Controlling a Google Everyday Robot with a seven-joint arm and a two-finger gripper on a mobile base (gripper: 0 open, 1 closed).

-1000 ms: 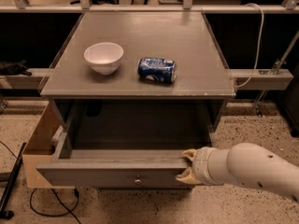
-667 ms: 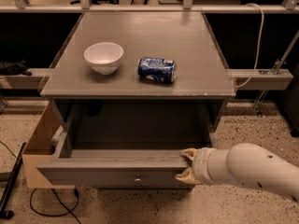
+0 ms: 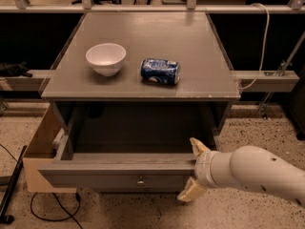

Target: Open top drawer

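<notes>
Gripper [image 3: 194, 170] sits lower right, at the right end of the top drawer [image 3: 109, 178] – fingers [image 3: 198, 147] spread wide, one above the front panel and one below. Drawer's pulled out at lower centre, grey inside showing, knob [image 3: 140, 180] facing us. White bowl [image 3: 106, 57] and blue can [image 3: 160, 71] up on the tabletop [image 3: 200, 42].

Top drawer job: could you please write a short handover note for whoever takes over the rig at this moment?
Gripper: at the right end of the top drawer's front, fingers open, one above the front's top edge and one below it.
Top drawer: pulled well out from under the table, its grey inside showing. The knob is not held.
On the table: a white bowl and a blue can lying on its side.
Done: the drawer looks open.
Left: probably only to back the gripper away, or pull a little further if a fuller opening is wanted.
</notes>
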